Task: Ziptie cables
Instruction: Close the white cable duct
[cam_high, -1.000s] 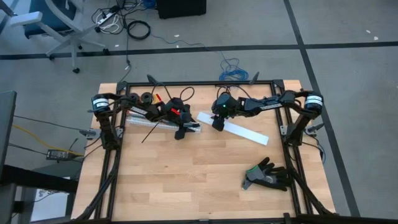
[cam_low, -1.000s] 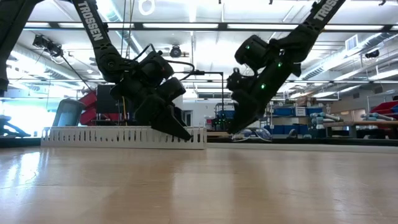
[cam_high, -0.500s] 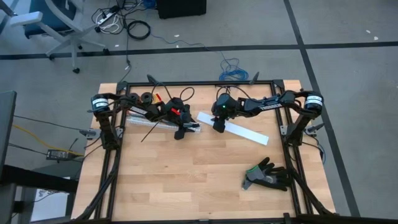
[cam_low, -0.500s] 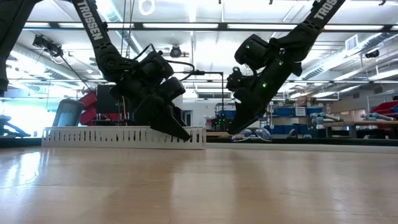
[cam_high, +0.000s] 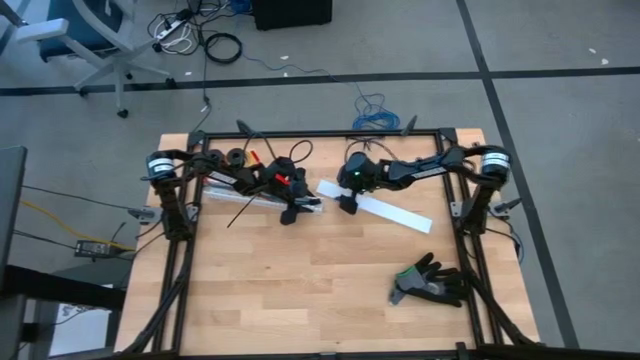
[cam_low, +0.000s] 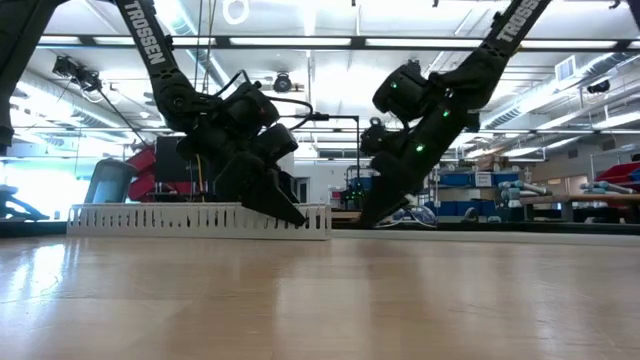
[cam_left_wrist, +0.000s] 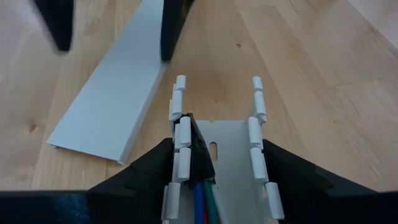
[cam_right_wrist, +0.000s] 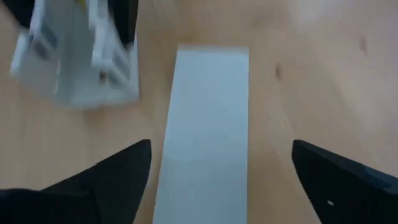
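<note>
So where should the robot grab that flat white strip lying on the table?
Probably by its two long edges, coming straight down from above. The flat white strip lies flat on the table, narrow across and long, so fingers fit across its width. The right gripper is already open, one finger on each side of it. The end nearest the slotted white duct is closest.

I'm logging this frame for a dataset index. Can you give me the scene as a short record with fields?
surface: wooden table
left hand: fingers straddling the end of the white slotted duct
cables: lying inside the duct, end wrapped in black
right hand: open, fingers spread to either side of the flat white cover strip
ziptie: none seen on the table
black glove: near right part of the table, untouched
</note>
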